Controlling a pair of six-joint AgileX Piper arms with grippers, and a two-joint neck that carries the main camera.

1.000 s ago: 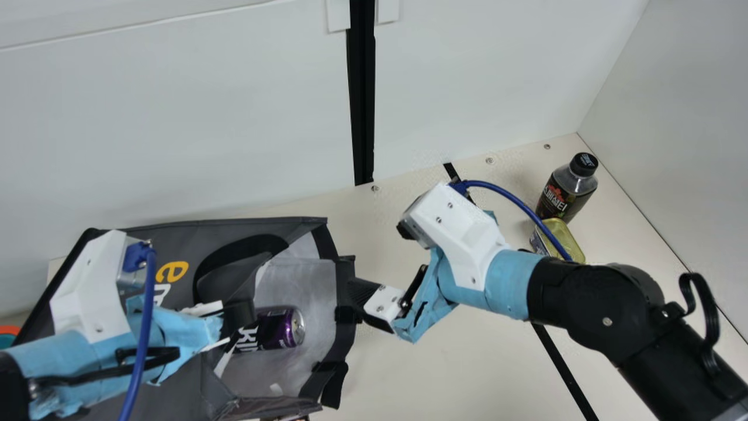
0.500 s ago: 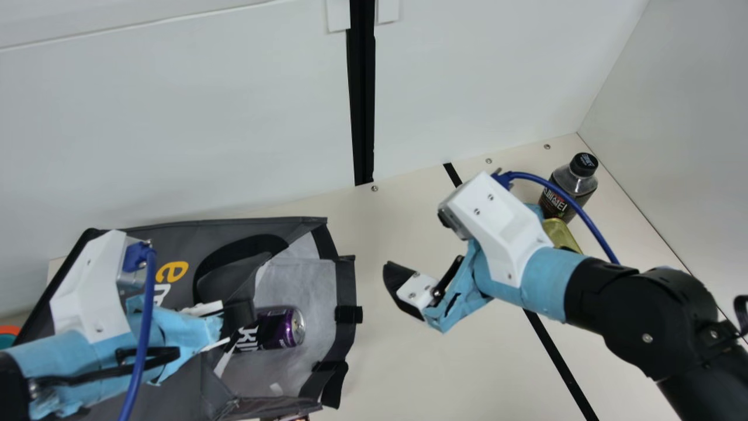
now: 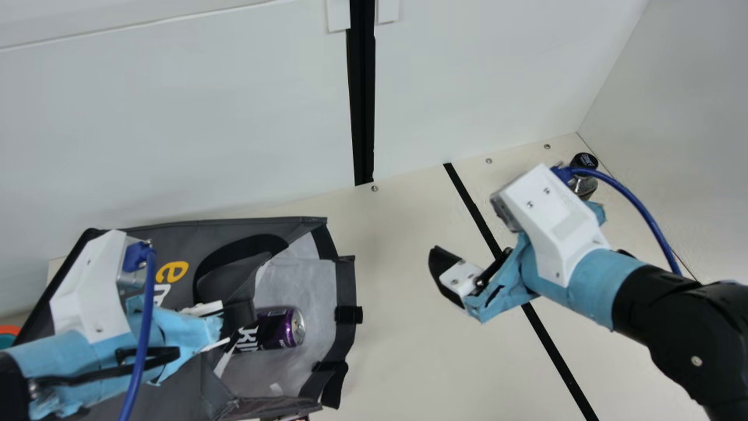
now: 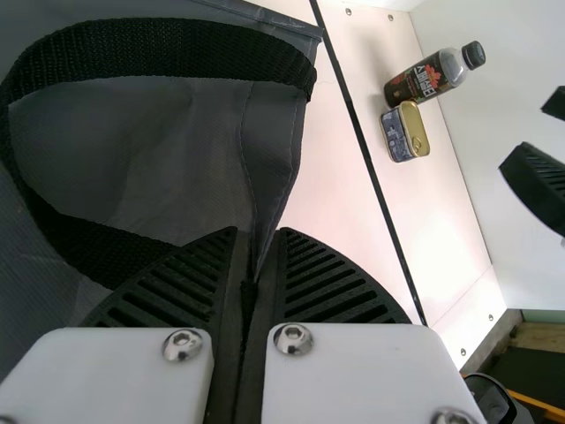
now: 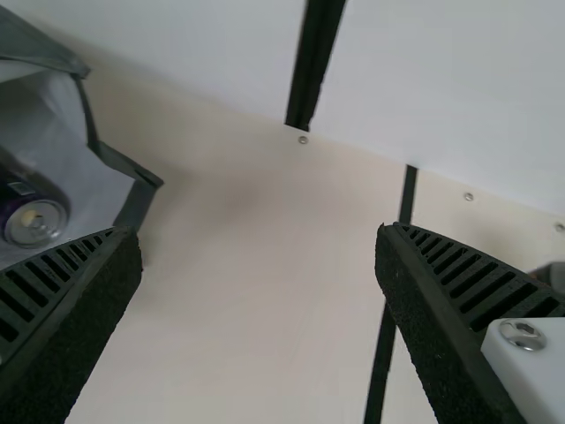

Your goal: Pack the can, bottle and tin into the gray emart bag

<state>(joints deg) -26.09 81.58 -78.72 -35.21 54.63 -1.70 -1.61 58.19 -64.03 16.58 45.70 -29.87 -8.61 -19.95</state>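
The gray emart bag (image 3: 193,240) lies on its side, its mouth facing right. My left gripper (image 3: 236,321) is shut on the bag's fabric at the opening; in the left wrist view a fold runs between the left gripper's (image 4: 259,237) fingers. Inside the bag rests the purple can (image 3: 283,328). My right gripper (image 3: 447,278) hangs open over the table, right of the bag; the right wrist view shows nothing between the right gripper's (image 5: 258,231) fingers. The bottle (image 4: 433,76) stands beside the tin (image 4: 406,132); in the main view my right arm covers most of the bottle (image 3: 583,186).
Pale walls rise behind the table (image 3: 397,351) and at its right. A black strip (image 3: 555,351) crosses the tabletop under my right arm. At the far left edge, a round orange and teal object (image 3: 8,335) shows beside the bag.
My right gripper has moved right, from the bag's mouth toward the side with the bottle and tin, and the arm now covers the tin. The left arm, bag and can have kept still.
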